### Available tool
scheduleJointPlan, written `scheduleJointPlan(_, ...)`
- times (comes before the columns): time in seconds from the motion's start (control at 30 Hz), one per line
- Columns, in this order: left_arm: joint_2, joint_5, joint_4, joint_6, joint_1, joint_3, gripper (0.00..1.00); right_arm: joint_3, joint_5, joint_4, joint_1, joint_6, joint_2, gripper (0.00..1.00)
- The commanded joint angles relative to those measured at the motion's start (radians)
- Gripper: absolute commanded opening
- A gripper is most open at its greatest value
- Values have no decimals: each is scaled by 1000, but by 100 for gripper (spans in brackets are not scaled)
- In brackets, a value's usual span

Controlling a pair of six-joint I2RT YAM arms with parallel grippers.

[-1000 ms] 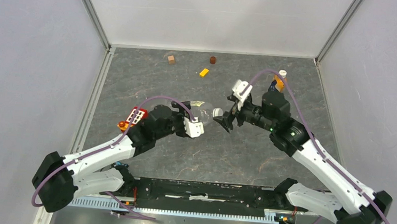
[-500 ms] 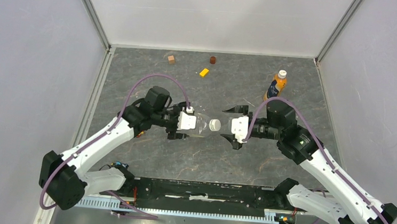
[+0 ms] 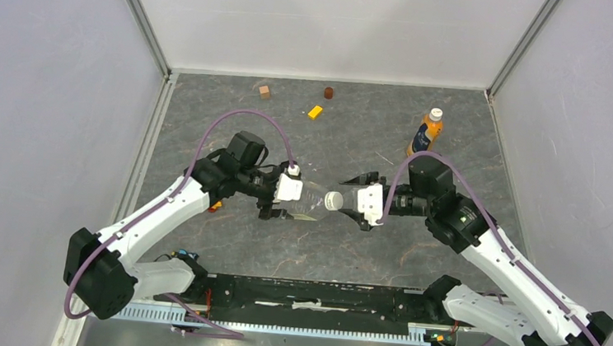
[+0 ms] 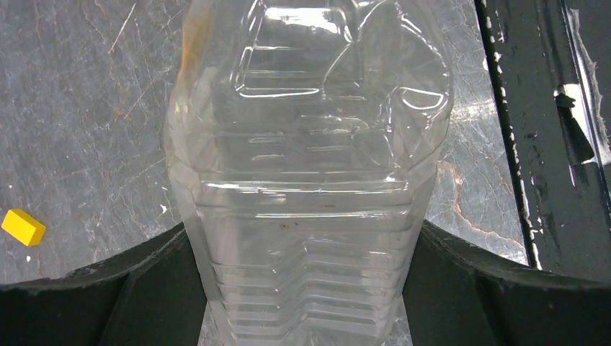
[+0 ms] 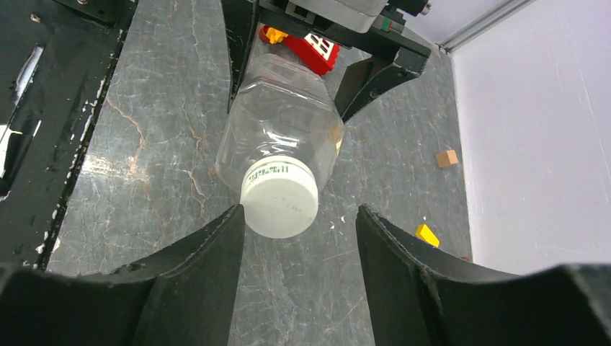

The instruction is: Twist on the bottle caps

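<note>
My left gripper (image 3: 293,197) is shut on the clear bottle (image 3: 311,196), holding it level above the table with its neck pointing right. In the left wrist view the ribbed body (image 4: 310,180) fills the gap between both fingers. A white cap (image 3: 333,200) sits on its neck. My right gripper (image 3: 349,201) faces it, open. In the right wrist view the cap (image 5: 279,197) is at the fingertips: the left finger touches its edge, the right finger stands apart. The orange bottle (image 3: 426,133) stands upright at the back right with a white cap (image 3: 435,114) on it.
At the back lie a brown cube (image 3: 265,92), a dark brown cylinder (image 3: 328,92) and a yellow block (image 3: 315,112). A red and orange toy piece (image 5: 310,47) lies under the left arm. A black rail (image 3: 310,293) runs along the near edge.
Both arms have swung to face each other with the bottle held level. The right gripper stayed near the clear bottle's cap, and its jaws have narrowed.
</note>
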Motion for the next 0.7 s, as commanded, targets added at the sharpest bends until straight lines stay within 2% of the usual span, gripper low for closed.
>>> scheduleJointPlan(0.0,1,60,2,42,5,44,29,-4,-34,16,11,2,11,60)
scheduleJointPlan(0.17,6,69,2,44,6,53,29,-2,-33,16,17,2,21,56)
scheduleJointPlan(0.5,15,90,2,43,6,64,29,1,-31,6,37,2,35,54)
scheduleJointPlan(0.67,9,91,2,43,6,63,28,0,-17,1,39,8,39,48)
